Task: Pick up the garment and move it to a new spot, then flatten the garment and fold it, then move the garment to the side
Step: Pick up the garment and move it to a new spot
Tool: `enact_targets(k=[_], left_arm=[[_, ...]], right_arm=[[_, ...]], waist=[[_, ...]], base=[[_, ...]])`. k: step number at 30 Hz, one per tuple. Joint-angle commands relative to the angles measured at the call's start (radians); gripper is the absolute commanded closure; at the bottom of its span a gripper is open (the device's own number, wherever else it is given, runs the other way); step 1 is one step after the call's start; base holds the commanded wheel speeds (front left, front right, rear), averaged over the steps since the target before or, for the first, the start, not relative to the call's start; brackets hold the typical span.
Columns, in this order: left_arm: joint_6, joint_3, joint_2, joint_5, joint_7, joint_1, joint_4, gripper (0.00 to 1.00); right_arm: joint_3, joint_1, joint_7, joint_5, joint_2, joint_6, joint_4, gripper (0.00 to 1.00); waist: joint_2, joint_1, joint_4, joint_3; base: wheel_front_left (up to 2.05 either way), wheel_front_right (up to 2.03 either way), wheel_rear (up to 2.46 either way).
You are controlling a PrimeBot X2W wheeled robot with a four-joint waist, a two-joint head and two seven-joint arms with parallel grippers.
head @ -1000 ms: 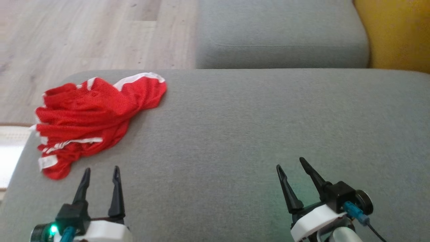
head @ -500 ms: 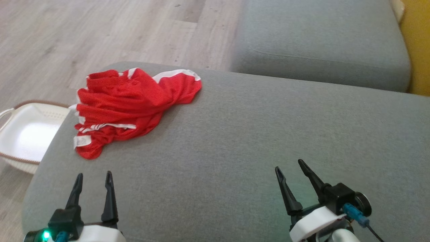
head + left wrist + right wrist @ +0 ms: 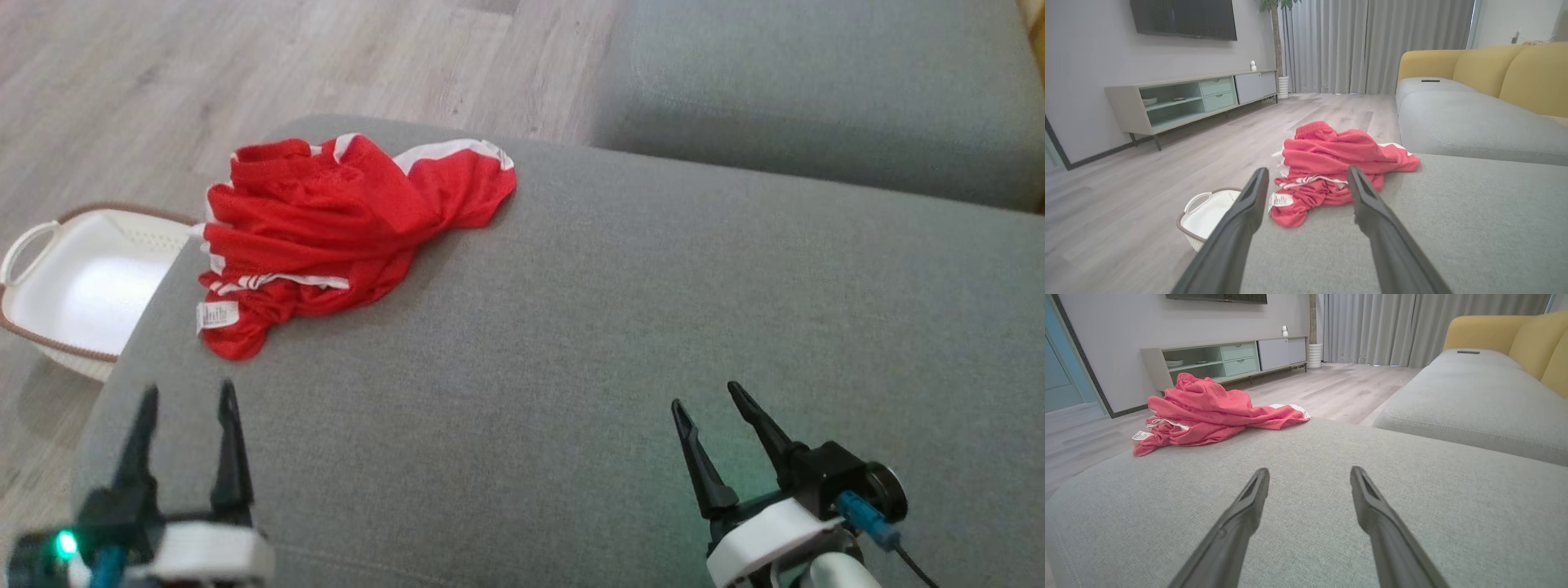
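A crumpled red garment (image 3: 335,229) with white trim lies bunched at the far left corner of the grey ottoman (image 3: 571,327). It also appears in the left wrist view as the garment (image 3: 1331,163) and in the right wrist view as the garment (image 3: 1208,412). My left gripper (image 3: 186,400) hovers open above the ottoman's near left edge, short of the garment, nothing between its fingers. My right gripper (image 3: 706,400) stands open over the near right of the ottoman, far from the garment. Its fingers (image 3: 1249,498) frame bare grey fabric.
A white basket (image 3: 73,286) with a brown rim sits on the wood floor just left of the ottoman. A grey sofa seat (image 3: 816,90) with yellow backrests (image 3: 1494,69) lies beyond a narrow gap. A TV cabinet (image 3: 1188,98) stands against the far wall.
The head camera has swung left, bringing the white basket into view and shifting the garment right in the picture. The left gripper sits further left; the right gripper looks unchanged.
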Motion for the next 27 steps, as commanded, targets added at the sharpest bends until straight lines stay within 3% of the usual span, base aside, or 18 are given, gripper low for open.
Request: enact_targets(k=[1,6,10,13,16,22,27], left_arm=[[-0.003,0.036,0.025,0.011,-0.012,-0.109,-0.057,0.0],[-0.044,0.018,0.094,0.029,-0.012,-0.35,-0.072,0.0],[-0.081,-0.011,0.143,0.047,-0.012,-0.588,0.035,0.0],[-0.108,-0.041,0.186,0.075,-0.004,-0.774,0.174,0.0],[-0.135,-0.064,0.195,0.06,0.041,-0.954,0.333,0.0],[-0.169,-0.131,0.24,0.037,0.236,-1.233,0.699,0.0],[-0.174,-0.167,0.265,0.007,0.398,-1.336,0.95,0.0]], right_arm=[[0.013,-0.037,-0.011,-0.011,-0.008,0.008,-0.036,0.0],[-0.005,-0.092,-0.011,-0.029,-0.057,0.008,-0.072,0.0],[-0.02,-0.137,-0.011,-0.046,-0.11,0.008,-0.102,0.0],[-0.031,-0.169,-0.011,-0.051,-0.149,0.008,-0.123,0.0],[-0.047,-0.195,-0.011,-0.054,-0.182,0.008,-0.147,0.0],[-0.051,-0.223,-0.011,-0.06,-0.224,0.008,-0.198,0.0],[-0.041,-0.238,-0.011,-0.057,-0.238,0.008,-0.211,0.0]], waist=[[0.0,0.0,-0.007,0.042],[0.0,0.0,-0.009,0.176],[0.0,0.0,-0.019,0.286],[0.0,0.0,-0.031,0.364],[0.0,0.0,-0.042,0.433],[0.0,0.0,-0.076,0.534],[0.0,0.0,-0.114,0.586]], base=[[0.0,0.0,0.0],[0.0,0.0,0.0],[0.0,0.0,0.0],[0.0,0.0,0.0],[0.0,0.0,0.0],[0.0,0.0,0.0],[0.0,0.0,0.0]])
